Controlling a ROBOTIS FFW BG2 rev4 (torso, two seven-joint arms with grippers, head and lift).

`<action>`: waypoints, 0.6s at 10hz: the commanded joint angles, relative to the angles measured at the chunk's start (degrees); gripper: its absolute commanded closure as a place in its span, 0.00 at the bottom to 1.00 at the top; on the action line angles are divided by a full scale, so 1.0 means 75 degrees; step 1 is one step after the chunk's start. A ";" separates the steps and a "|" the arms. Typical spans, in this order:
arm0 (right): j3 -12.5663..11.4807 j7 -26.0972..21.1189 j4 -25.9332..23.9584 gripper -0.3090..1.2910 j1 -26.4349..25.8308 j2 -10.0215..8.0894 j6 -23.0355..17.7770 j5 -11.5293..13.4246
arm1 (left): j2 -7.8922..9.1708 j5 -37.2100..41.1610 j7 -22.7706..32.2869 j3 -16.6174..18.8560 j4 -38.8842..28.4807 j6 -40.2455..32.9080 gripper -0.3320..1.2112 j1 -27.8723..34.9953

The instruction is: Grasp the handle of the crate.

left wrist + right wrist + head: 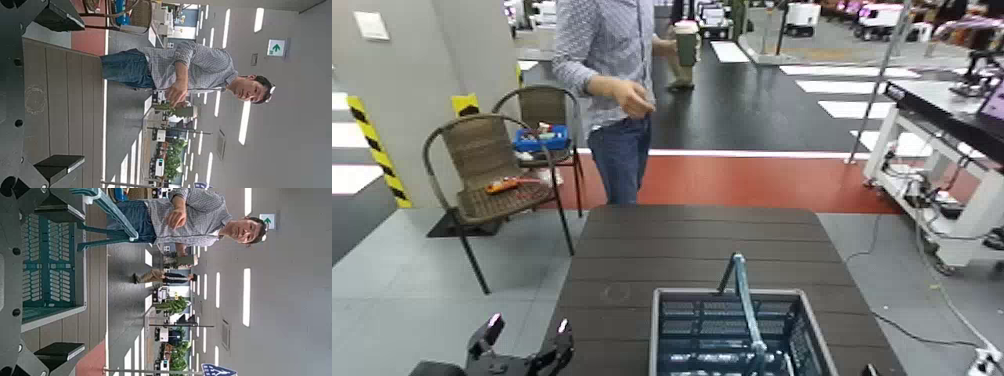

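Left tool (pixel 528 345) open, left of crate (pixel 732 335).

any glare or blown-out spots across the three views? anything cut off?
Head view: whites near clipping on the crosswalk stripes, crate cut at the bottom edge. Left wrist view: ceiling lights blown out, scene sideways. Right wrist view: same blown lights, also sideways, crate cropped.

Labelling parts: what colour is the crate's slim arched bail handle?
Light blue-grey, clearest in the head view.
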 commanded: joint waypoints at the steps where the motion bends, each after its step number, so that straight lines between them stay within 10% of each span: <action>1: 0.0012 0.0000 0.0000 0.28 0.0004 0.0001 0.0001 0.0000 | 0.0022 0.0182 -0.0045 -0.0012 -0.0059 0.0165 0.29 -0.0043; 6: 0.0012 0.0000 0.0012 0.28 -0.0007 0.0001 0.0001 0.0000 | 0.0772 0.2151 0.0025 -0.0281 -0.1266 0.3083 0.29 -0.0934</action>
